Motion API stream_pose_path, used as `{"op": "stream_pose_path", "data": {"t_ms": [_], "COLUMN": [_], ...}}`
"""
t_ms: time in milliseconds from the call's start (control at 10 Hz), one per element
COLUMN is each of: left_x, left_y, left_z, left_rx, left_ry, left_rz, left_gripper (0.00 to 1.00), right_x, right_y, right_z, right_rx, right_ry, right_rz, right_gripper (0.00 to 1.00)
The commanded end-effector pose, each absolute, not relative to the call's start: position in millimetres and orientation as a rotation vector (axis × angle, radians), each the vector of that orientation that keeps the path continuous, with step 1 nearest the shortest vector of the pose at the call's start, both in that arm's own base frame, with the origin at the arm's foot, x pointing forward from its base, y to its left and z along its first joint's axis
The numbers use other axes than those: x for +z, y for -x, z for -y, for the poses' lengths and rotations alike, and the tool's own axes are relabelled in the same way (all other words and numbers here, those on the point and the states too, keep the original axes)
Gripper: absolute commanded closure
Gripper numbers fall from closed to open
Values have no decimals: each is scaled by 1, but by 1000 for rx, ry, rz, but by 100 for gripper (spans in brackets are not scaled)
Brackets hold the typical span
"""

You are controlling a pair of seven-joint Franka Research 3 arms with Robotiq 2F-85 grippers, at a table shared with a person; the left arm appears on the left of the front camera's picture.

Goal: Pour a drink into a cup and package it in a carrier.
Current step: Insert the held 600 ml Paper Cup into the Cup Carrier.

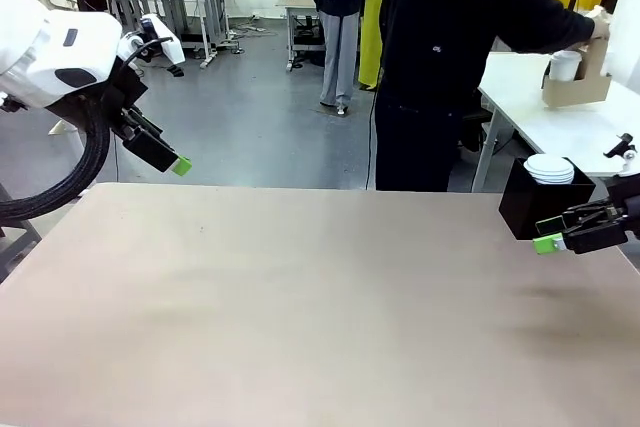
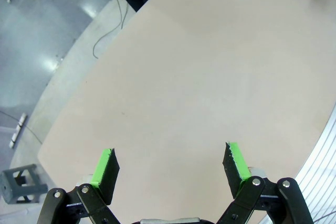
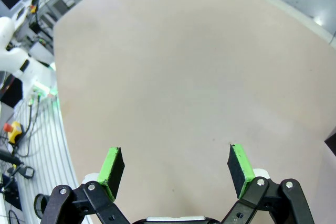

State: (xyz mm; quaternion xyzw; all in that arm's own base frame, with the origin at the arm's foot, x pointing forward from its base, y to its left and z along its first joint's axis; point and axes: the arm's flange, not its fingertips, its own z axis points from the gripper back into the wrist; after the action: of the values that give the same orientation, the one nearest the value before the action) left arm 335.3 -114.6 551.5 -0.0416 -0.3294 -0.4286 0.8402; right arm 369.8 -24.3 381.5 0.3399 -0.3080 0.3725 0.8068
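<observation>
While both my grippers, left gripper (image 2: 170, 163) and right gripper (image 3: 176, 169), hang spread, empty over table (image 1: 300, 297), person's one hand (image 1: 598, 22) holds one carrier (image 1: 580, 82) with one cup (image 1: 565, 65) beyond table's far right corner.

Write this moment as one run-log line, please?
left gripper: open, empty | right gripper: open, empty | person's hand: holding carrier with cup at side table | black box: lids on top

Front view: right gripper (image 1: 556, 232) cut off by the right edge; cup (image 1: 566, 65) partly hidden inside carrier (image 1: 580, 87); person's hand (image 1: 598, 23) at the carrier.
</observation>
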Motion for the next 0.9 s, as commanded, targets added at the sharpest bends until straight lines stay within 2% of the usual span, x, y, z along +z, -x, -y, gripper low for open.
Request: {"op": "stream_pose_path", "data": {"t_ms": [0, 800], "left_x": [552, 552], "left_y": [-335, -335], "left_z": [115, 115], "left_rx": [-890, -890], "left_ry": [78, 78], "left_rz": [695, 695], "left_gripper": [0, 0], "right_x": [379, 379], "right_y": [-371, -371], "right_z": [25, 25], "right_rx": [806, 806], "right_ry": [-733, -733], "right_rz": [683, 683], "right_gripper": [0, 0]}}
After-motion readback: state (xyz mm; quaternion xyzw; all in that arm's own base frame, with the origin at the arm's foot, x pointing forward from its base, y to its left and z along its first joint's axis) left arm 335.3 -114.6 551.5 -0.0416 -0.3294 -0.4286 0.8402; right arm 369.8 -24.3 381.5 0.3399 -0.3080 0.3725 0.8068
